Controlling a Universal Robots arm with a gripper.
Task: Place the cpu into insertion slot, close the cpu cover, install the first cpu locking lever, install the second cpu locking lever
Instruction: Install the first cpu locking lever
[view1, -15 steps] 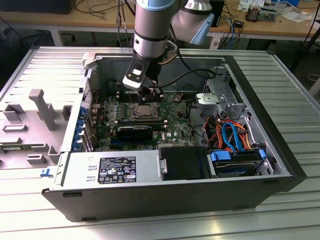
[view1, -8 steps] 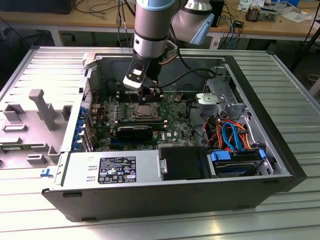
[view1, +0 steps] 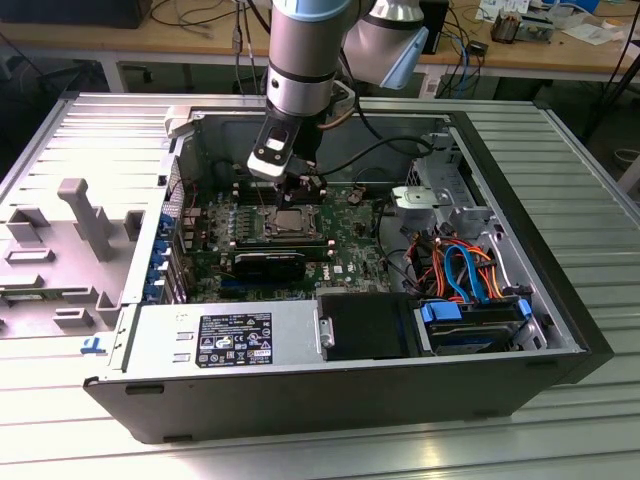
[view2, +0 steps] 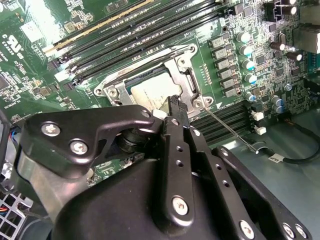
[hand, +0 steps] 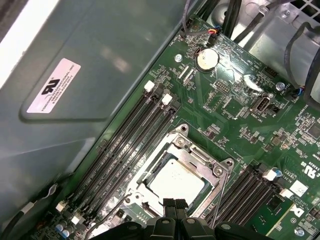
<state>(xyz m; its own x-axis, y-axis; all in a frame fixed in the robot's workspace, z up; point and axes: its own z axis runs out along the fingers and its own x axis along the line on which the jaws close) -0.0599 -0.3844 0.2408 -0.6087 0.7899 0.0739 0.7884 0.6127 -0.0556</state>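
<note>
1. The gripper (hand: 173, 204) is positioned low over the green board (hand: 240, 120), at the edge of the insertion slot (view1: 290, 222). In the first wrist view its fingertips are seen pressed together, with nothing visible between them.
2. The cpu (hand: 175, 180) is seated in the insertion slot, silver top upward. The cpu cover (hand: 192, 150) appears to lie flat around it, with the chip exposed through the window.
3. A thin wire locking lever (view2: 230, 131) is seen angled away from the socket corner, across the black memory slots (view2: 220, 125). It is judged to be unlatched. A second wire (hand: 107, 212) is seen on the opposite side of the socket; its state cannot be determined.
4. Hazards judged from this position:
   - If the cover is loaded off-centre by the fingertips, the cpu may be tilted and the socket contacts bent.
   - The thin, springy lever may slip off the closed fingertips and snap back.
   - If the lever is swept too wide, the memory slots or nearby capacitors (view2: 247, 50) may be struck.
   - If a lever is latched before the cover is fully seated, the frame may be jammed.
</note>
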